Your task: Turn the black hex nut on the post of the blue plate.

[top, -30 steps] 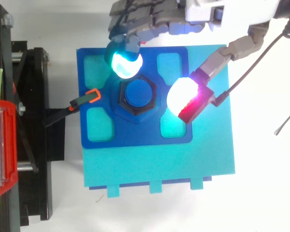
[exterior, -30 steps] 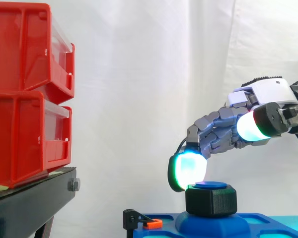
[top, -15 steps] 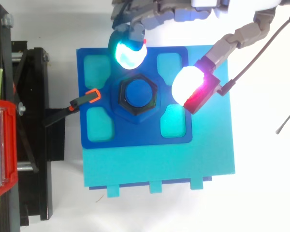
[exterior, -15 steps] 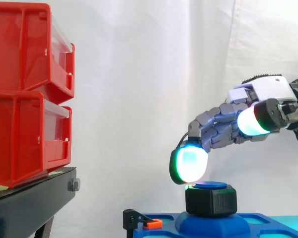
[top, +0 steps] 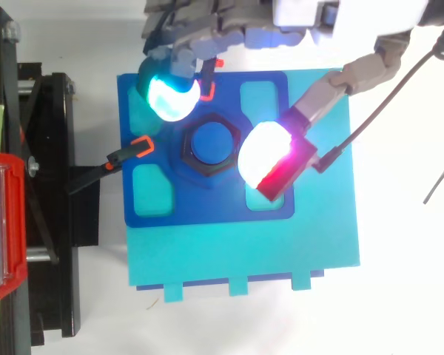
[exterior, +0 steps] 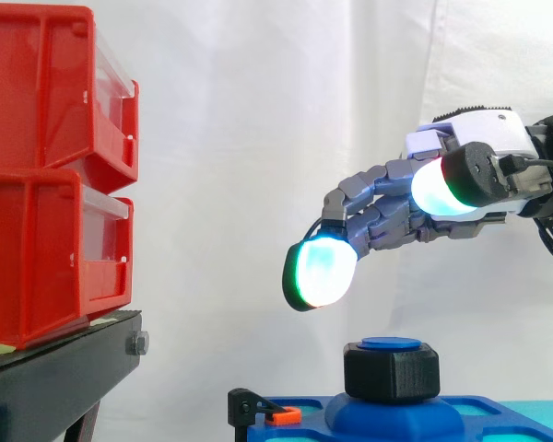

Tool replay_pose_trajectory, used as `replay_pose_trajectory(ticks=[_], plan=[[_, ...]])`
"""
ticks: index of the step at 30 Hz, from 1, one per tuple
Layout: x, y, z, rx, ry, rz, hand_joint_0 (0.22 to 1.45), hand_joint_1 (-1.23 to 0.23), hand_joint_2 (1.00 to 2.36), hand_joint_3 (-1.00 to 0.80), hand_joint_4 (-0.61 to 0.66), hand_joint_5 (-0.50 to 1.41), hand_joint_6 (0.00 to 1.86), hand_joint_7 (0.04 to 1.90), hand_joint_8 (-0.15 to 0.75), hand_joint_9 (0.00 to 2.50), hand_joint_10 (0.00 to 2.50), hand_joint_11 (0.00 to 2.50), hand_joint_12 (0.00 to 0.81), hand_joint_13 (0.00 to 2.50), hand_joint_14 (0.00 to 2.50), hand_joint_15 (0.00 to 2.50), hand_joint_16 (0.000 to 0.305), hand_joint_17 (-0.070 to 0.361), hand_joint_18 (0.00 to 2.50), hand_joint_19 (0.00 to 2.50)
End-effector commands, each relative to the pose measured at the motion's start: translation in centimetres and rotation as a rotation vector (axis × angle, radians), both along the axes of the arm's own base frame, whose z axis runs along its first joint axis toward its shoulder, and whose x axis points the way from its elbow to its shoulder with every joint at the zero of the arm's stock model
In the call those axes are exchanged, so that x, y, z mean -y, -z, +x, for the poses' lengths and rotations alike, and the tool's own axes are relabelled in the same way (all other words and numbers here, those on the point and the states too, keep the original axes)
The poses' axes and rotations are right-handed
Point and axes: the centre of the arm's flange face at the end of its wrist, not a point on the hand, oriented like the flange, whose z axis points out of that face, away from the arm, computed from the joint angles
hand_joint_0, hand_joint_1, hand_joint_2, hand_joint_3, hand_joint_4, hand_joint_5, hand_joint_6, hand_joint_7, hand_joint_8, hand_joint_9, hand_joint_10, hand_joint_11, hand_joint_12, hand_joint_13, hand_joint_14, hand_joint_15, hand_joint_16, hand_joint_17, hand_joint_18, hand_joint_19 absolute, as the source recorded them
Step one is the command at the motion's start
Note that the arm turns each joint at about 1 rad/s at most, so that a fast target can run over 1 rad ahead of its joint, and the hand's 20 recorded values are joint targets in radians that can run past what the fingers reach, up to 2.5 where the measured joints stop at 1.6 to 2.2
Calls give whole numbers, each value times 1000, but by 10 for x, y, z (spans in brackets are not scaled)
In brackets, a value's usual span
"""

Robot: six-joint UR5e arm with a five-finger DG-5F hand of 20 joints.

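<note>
Black hex nut (exterior: 391, 372): seated low on the blue-capped post (exterior: 391, 344) at the centre of the blue plate (top: 207, 211), touched by nothing.

Risks, as judged:
- Landing pads on top of the post on descent rather than against the nut's flats, giving slip and no turn.
- Closing unevenly, given the off-centre straddle.
- Fouling the orange-tipped clamp (top: 139, 146) just left of the nut.

Noted above and well clear of the nut: hand (exterior: 401, 212), loosely spread, holding nothing. Finger pad (top: 170, 96) over the nut's far-left side. Thumb pad (top: 260, 151) over its right side.
</note>
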Motion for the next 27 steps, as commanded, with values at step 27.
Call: replay_pose_trajectory(ticks=[27], plan=[[-70,16,17,-65,35,2,492,-329,1000,-500,220,-188,503,877,279,383,2,43,379,240,0,0,54,122,29,50]])
